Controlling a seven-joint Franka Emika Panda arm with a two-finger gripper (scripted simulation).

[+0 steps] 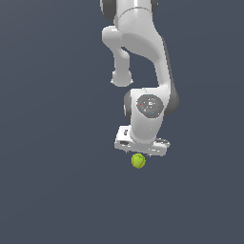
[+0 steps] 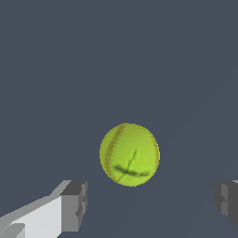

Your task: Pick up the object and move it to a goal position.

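Note:
The object is a small yellow-green ball (image 1: 138, 161) with faint seam lines, lying on the flat dark grey surface. In the exterior view it peeks out just below the white hand of the arm, whose fingers are hidden behind the hand body. The wrist view shows the ball (image 2: 129, 154) between and beyond the two grey fingertips (image 2: 74, 204). My gripper (image 2: 151, 202) is open, wide apart, and the fingers do not touch the ball. Nothing is held.
The plain dark grey floor (image 1: 52, 190) spreads all around. The white arm (image 1: 143, 52) rises above the hand toward the top of the exterior view. No other objects show.

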